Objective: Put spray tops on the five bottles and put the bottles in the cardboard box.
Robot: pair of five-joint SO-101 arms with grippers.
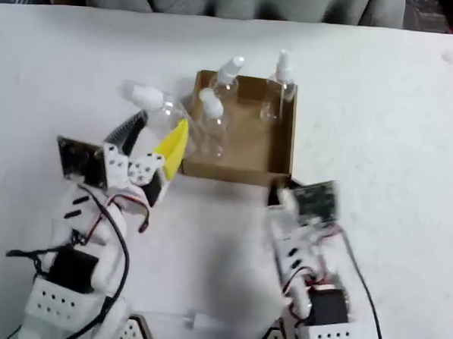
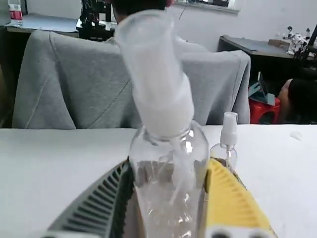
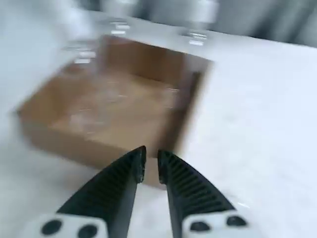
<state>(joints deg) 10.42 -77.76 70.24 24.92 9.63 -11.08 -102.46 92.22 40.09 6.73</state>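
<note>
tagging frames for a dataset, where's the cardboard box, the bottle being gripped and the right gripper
cardboard box point(image 1: 226, 171), high view, on its front wall
gripped bottle point(image 2: 166, 171), left wrist view, on its clear body
right gripper point(image 3: 151, 159), right wrist view, midway between its fingertips

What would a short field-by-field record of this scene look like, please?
Cardboard box: mid-table, holding three capped bottles.
Left gripper: jaws shut on a fourth bottle, spray top on, just outside the box on the left arm's side.
Right gripper: jaws almost together, holding nothing, at the box's near corner.
Loose spray top: lying on the table between the arm bases.
</note>
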